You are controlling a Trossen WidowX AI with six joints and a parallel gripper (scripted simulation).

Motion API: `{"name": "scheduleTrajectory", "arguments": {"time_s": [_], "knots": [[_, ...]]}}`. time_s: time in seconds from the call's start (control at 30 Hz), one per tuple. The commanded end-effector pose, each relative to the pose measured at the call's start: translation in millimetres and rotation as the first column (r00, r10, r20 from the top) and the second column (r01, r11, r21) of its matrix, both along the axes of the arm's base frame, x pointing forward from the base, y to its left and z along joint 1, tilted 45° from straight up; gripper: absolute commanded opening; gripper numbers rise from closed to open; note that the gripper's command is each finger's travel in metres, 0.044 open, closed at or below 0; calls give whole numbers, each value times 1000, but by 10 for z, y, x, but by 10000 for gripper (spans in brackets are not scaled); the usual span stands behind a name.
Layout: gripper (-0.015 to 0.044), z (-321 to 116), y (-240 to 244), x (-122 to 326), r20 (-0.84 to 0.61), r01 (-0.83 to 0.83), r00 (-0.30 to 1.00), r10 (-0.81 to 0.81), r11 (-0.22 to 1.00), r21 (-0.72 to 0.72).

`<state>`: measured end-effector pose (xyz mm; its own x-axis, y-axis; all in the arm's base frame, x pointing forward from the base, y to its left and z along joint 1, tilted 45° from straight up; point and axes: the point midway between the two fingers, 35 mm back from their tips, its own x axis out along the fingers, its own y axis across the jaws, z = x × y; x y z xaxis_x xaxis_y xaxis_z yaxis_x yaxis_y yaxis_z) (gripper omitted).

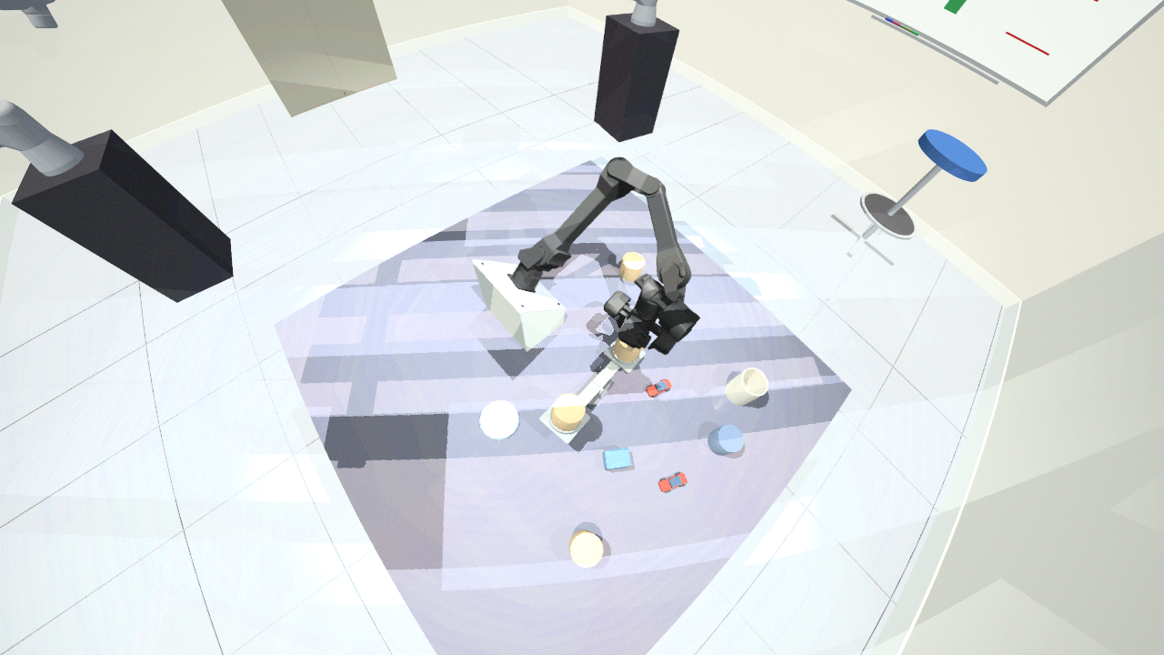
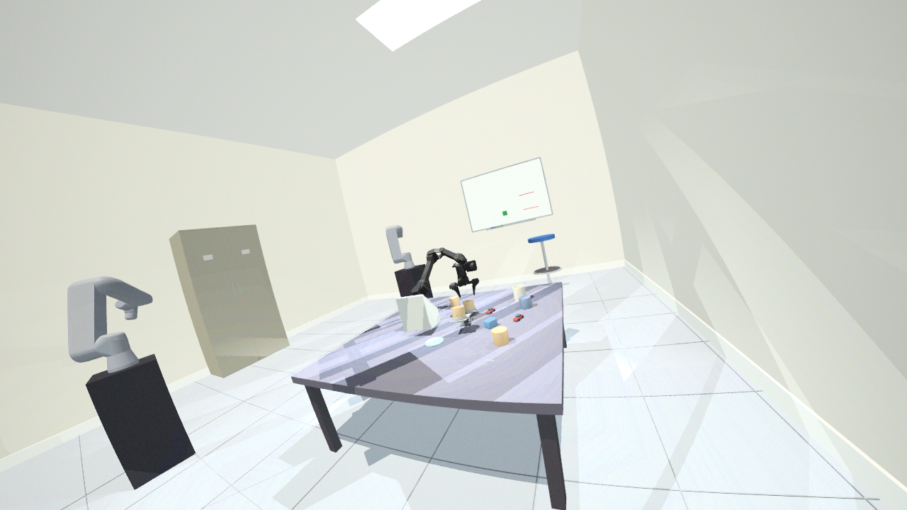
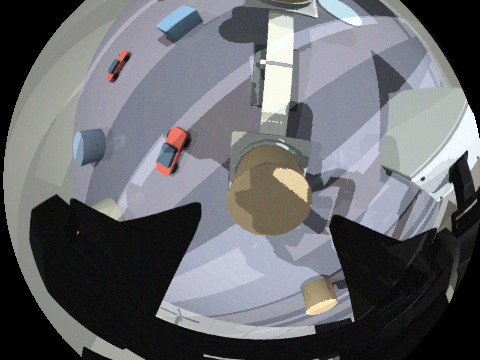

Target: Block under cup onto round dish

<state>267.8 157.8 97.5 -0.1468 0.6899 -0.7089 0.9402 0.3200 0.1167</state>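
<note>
The balance (image 1: pixel 598 386) (image 3: pixel 278 90) carries a tan cup at each end; which end is lower is too small to tell. The far cup (image 1: pixel 627 351) (image 2: pixel 468 305) (image 3: pixel 270 200) stands under my gripper (image 2: pixel 465 294) (image 3: pixel 269 217). The gripper is open, fingers pointing down, one fingertip on each side of this cup in the wrist view, with nothing between them. The other cup (image 1: pixel 567 413) (image 2: pixel 458 311) stands on the end near the dish. The pale round dish (image 1: pixel 498 419) (image 2: pixel 434 341) (image 3: pixel 340 11) holds nothing. The block is hidden.
Loose tan cylinders (image 1: pixel 632 267) (image 1: pixel 586 549) stand behind and in front of the balance. Red toy cars (image 1: pixel 658 387) (image 1: pixel 673 482), a blue box (image 1: pixel 617 458), a blue cylinder (image 1: pixel 726 440) and a cream cup (image 1: pixel 745 387) lie or stand beside it. The arm's white base (image 1: pixel 514 311) is opposite.
</note>
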Motion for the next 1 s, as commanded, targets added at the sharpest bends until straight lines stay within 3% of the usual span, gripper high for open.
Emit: {"name": "scheduleTrajectory", "arguments": {"time_s": [0.0,0.97], "knots": [[440,-92,77,-41,-15,-2,1000,2,1000,-7],[440,-389,361,-92,-15,-2,1000,2,1000,-7]]}}
